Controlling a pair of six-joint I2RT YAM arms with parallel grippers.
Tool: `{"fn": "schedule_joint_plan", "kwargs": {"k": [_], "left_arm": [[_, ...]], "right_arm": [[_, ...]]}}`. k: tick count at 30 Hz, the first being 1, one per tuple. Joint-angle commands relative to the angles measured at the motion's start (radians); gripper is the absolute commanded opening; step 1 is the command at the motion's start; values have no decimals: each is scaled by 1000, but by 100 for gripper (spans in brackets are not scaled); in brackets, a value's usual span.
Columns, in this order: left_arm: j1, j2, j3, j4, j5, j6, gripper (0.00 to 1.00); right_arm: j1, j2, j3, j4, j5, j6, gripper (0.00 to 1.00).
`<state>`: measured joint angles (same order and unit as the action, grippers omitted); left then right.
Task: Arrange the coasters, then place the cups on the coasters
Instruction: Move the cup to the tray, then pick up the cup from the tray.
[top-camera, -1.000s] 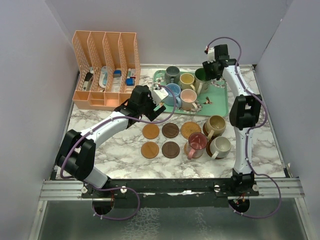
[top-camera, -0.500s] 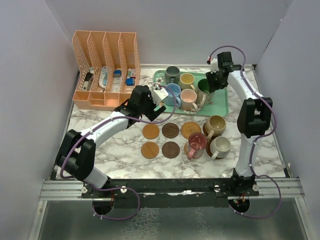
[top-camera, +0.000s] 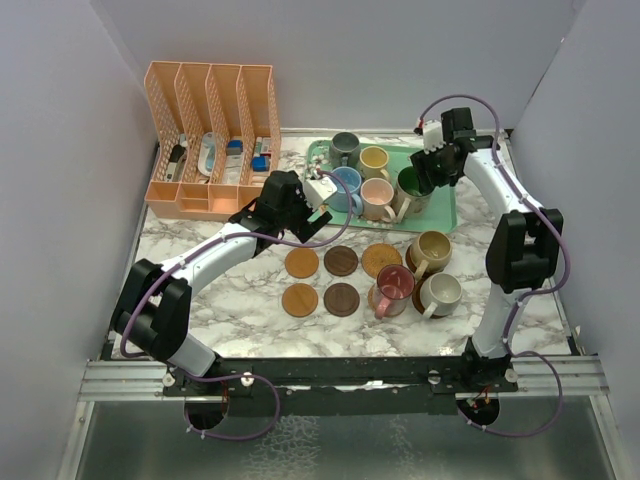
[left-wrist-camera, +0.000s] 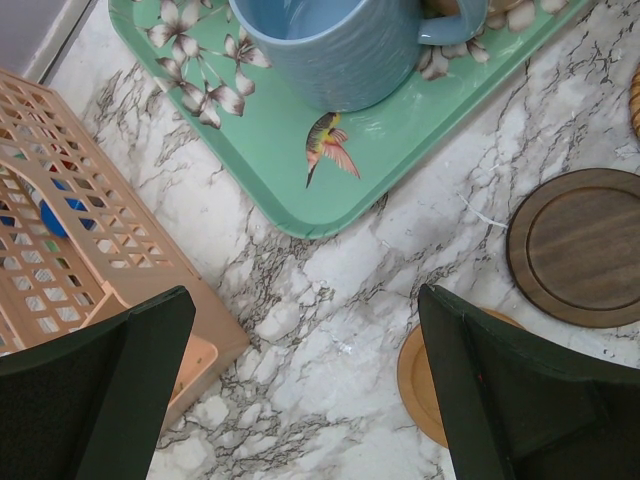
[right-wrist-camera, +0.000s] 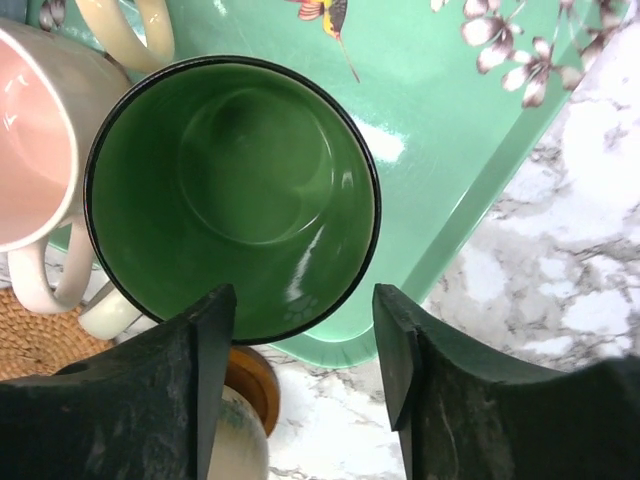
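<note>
On the teal tray (top-camera: 440, 210) stand five cups: grey (top-camera: 345, 148), yellow (top-camera: 374, 160), blue (top-camera: 345, 188), pink (top-camera: 377, 198) and green (top-camera: 406, 181). My right gripper (right-wrist-camera: 305, 330) is open, its jaws either side of the green cup's (right-wrist-camera: 232, 195) near rim, with a gap at the right finger. The tan (top-camera: 432, 250), dark red (top-camera: 395, 288) and cream-white (top-camera: 440, 293) cups each sit on a coaster. Several bare coasters (top-camera: 341, 261) lie in two rows. My left gripper (left-wrist-camera: 305, 390) is open over bare marble, between a light orange coaster (left-wrist-camera: 425, 375) and the organizer; the blue cup (left-wrist-camera: 340, 50) is ahead.
An orange mesh file organizer (top-camera: 212, 140) with small items stands at the back left, its corner (left-wrist-camera: 80, 260) close to my left finger. A dark brown coaster (left-wrist-camera: 580, 245) lies right of the left gripper. Grey walls close in on three sides.
The right arm swung right and toward the near side, bringing the green cup to the tray's front edge, and its jaws have widened off the cup. The left arm has not moved.
</note>
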<state>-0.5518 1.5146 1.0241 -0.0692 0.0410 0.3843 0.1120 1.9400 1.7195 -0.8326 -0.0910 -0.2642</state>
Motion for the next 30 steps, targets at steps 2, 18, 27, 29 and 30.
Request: {"fn": "schedule_joint_plan", "kwargs": {"k": [2,18,27,29,30], "left_arm": [[0,-9,11,3,36,9,99],[0,-20,-7,2,48,20,99],[0,-18,-7,1,54,21,99],[0,-16,-8,0,56,21,99],[0,-16,-7,-1,56,21,99]], "right_arm": [[-3,28,69,56,-17,-159,60],[-12,243,304,-34,-161,-370,46],[-22,268,307,-85,-188,-436,22],[-29,262,305,-93,-195,-444,15],[-32,256,304,-96,-199,-448,11]]}}
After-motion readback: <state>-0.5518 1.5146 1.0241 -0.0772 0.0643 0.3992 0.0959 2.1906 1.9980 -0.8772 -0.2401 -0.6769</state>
